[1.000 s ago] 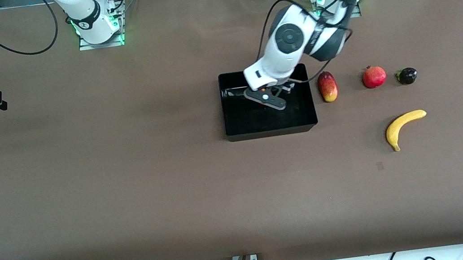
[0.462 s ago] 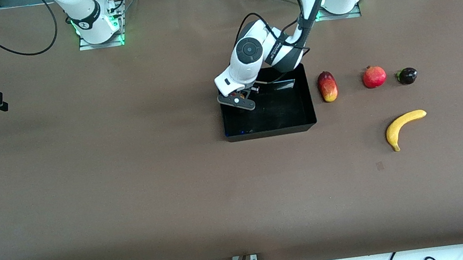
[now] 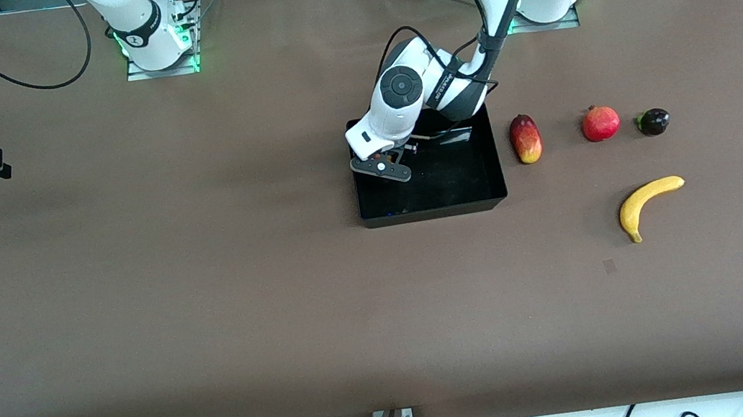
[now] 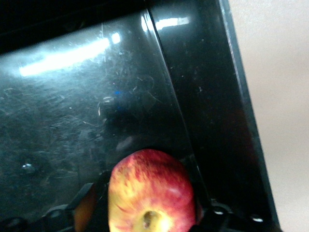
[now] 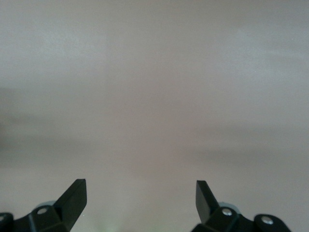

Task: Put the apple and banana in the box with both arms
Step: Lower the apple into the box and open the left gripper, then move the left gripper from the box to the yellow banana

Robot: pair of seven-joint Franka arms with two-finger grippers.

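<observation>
**Apple brought low into the box corner**

Since the earlier frame we see the left end effector (image 3: 386,165) has shifted to the box (image 3: 491,170) corner toward the right arm's end. The apple (image 4: 150,192) sits between its fingers; whether they grip, we cannot tell. The banana (image 3: 647,202) waits on the tabletop (image 3: 209,297). The right end effector (image 5: 140,195) waits, wide.

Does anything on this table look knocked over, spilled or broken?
Nothing stands out. The apple sits between the left gripper fingers in the box; the banana lies whole on the table.
</observation>
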